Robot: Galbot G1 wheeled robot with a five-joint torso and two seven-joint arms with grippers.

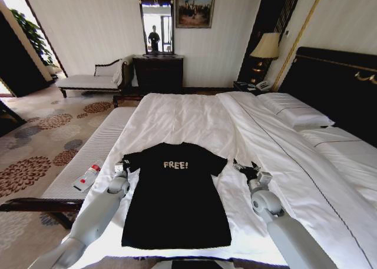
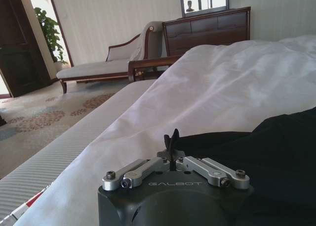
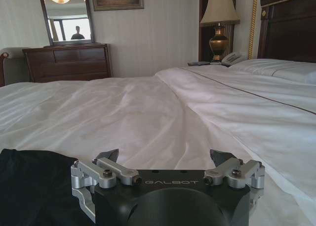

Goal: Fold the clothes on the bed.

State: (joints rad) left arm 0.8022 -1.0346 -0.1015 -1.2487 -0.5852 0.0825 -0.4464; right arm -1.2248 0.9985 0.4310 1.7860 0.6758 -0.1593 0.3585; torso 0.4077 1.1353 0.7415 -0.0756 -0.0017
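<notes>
The clothes are one black T-shirt (image 1: 177, 204) with white "FREE!" lettering, spread flat and face up near the foot of the bed (image 1: 188, 113). My left gripper (image 1: 122, 166) is at the tip of the shirt's left sleeve. In the left wrist view the gripper (image 2: 171, 143) is shut, its fingertips pinched together at the edge of the black cloth (image 2: 266, 152). My right gripper (image 1: 247, 169) rests on the white duvet just beside the other sleeve. In the right wrist view it (image 3: 164, 157) is open with nothing between its fingers, and the black cloth (image 3: 29, 186) lies off to one side.
A narrow white padded bench (image 1: 88, 154) runs along the bed's left side, with a small red and white object (image 1: 88, 176) on it. Pillows (image 1: 297, 113) and a dark headboard (image 1: 336, 83) are on the right. A chaise (image 1: 88, 80) and a dresser (image 1: 158, 73) stand far back.
</notes>
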